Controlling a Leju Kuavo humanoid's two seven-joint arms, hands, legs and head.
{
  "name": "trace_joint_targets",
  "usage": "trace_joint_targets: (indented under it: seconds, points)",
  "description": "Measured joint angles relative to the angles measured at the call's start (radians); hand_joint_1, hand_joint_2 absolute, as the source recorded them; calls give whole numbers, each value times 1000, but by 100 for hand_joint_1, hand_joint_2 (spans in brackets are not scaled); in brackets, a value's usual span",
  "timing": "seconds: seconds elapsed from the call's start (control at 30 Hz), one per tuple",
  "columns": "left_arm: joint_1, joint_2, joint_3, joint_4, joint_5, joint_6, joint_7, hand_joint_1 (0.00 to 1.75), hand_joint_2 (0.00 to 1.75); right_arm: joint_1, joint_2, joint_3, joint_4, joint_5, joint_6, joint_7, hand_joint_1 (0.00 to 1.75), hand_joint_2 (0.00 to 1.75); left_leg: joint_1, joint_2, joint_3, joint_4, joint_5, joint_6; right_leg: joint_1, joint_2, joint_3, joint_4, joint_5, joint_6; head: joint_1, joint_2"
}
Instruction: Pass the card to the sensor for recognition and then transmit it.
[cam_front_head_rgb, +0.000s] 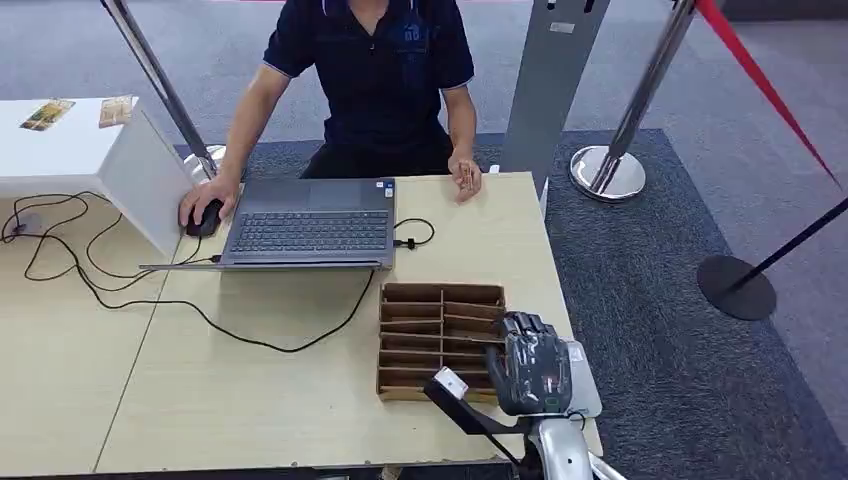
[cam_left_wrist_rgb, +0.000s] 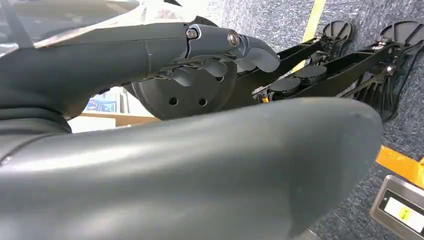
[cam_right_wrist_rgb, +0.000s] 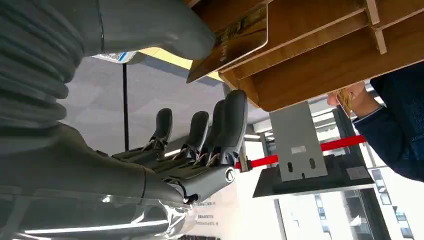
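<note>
Right hand (cam_front_head_rgb: 530, 362) is seen over the right end of the rack (cam_front_head_rgb: 440, 340), near the tabletop's front right corner; in the right wrist view its fingers (cam_right_wrist_rgb: 220, 130) are held apart and half curled, while the thumb (cam_right_wrist_rgb: 150, 25) lies close beside a card (cam_right_wrist_rgb: 235, 42). Whether the card is yet pinched cannot be told; it looks still seated in a rack slot.

Going from largest to smallest: the tabletop (cam_front_head_rgb: 250, 400) carries a laptop (cam_front_head_rgb: 310, 225) near its far edge, where a person (cam_front_head_rgb: 370, 70) sits with one hand on a mouse (cam_front_head_rgb: 205, 218). The rack stands towards the front right, divided into slots. The card juts out past the rack's edge, beside the thumb.

The step in hand is judged to be taking 1 card from the rack. It would be done well if the thumb and a finger were closed on the card's exposed end only, and the card drawn out along its slot rather than twisted, so the dividers are not caught and the light rack is not dragged.

Left hand (cam_left_wrist_rgb: 215, 55) hangs over the floor with its fingers loosely bent, holding nothing.
</note>
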Motion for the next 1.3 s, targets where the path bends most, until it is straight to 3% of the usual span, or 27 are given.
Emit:
trace_joint_targets:
  seconds: [0.1,0.37,0.63,0.73,0.9,1.0,1.03,1.3]
  points:
    - [0,0,0,0,0,0,0,0,0,0,0,0,0,-5,0,0,75,175,0,0,0,0,0,0,0,0,0,0,0,0,0,0]
    - [0,0,0,0,0,0,0,0,0,0,0,3,2,-22,-3,-1,82,175,0,0,0,0,0,0,0,0,0,0,0,0,0,0]
    - [0,1,0,0,0,0,-2,0,0,-4,8,9,17,-41,-13,-5,75,175,0,0,0,0,0,0,0,0,0,0,0,0,0,0]
    - [0,1,0,0,0,0,-3,0,0,-6,12,11,25,-45,-15,-5,84,175,0,0,0,0,0,0,0,0,0,0,0,0,0,0]
    - [0,1,0,0,0,0,-7,0,0,-10,16,14,41,-58,-19,-7,77,175,0,0,0,0,0,0,0,0,0,0,0,0,0,0]
    - [0,1,0,0,0,0,-8,0,0,-11,18,15,51,-61,-20,-7,108,175,0,0,0,0,0,0,0,0,0,0,0,0,0,0]
    - [0,1,0,0,0,0,-8,0,0,-12,19,16,53,-62,-21,-7,175,175,0,0,0,0,0,0,0,0,0,0,0,0,0,0]
    - [1,1,0,-1,0,0,-12,0,0,-19,22,16,73,-74,-33,-11,175,175,0,0,0,0,0,0,0,0,0,0,0,0,0,0]
